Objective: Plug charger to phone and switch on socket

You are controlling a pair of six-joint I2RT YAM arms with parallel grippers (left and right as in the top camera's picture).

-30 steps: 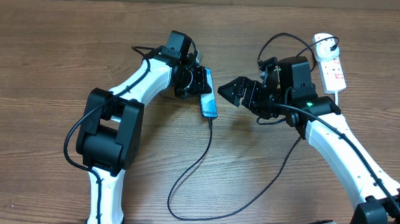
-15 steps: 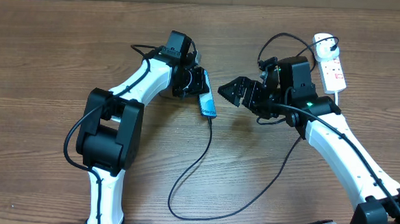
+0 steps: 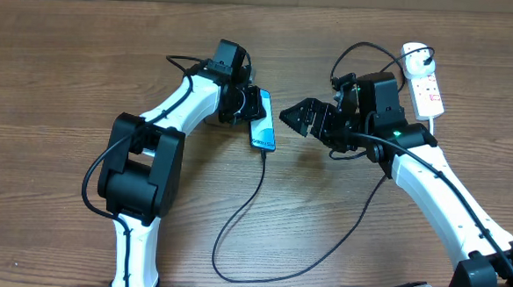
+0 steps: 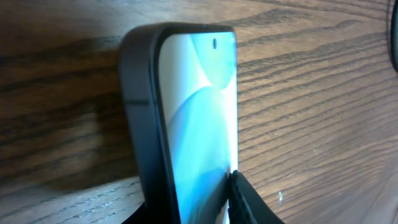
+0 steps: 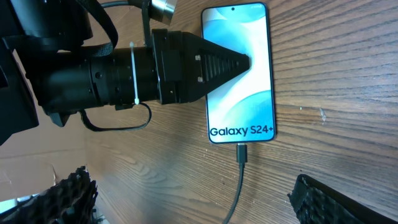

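The phone (image 3: 264,122) with its blue-teal screen sits between the two arms. My left gripper (image 3: 250,107) is opening around it, one finger on the screen and one behind. In the left wrist view the phone (image 4: 199,112) stands between the jaws of the left gripper (image 4: 193,211). In the right wrist view the screen (image 5: 242,87) reads "Galaxy S24+" and the charger's connector (image 5: 241,152) sits in its bottom port. The black charger cable (image 3: 235,221) loops toward the table's front. My right gripper (image 3: 296,119) is open and empty just right of the phone, and it also shows in its own view (image 5: 199,205). The white socket (image 3: 423,82) lies at the far right.
The left arm's black finger (image 5: 199,62) lies across the phone's left side in the right wrist view. A black plug and cable (image 3: 367,53) run from the socket behind the right wrist. Wooden tabletop (image 3: 66,81) lies all round.
The left gripper has turned the phone, so its screen shows more from above. The phone's lower end and the cable below it have shifted slightly left. The right arm has not moved.
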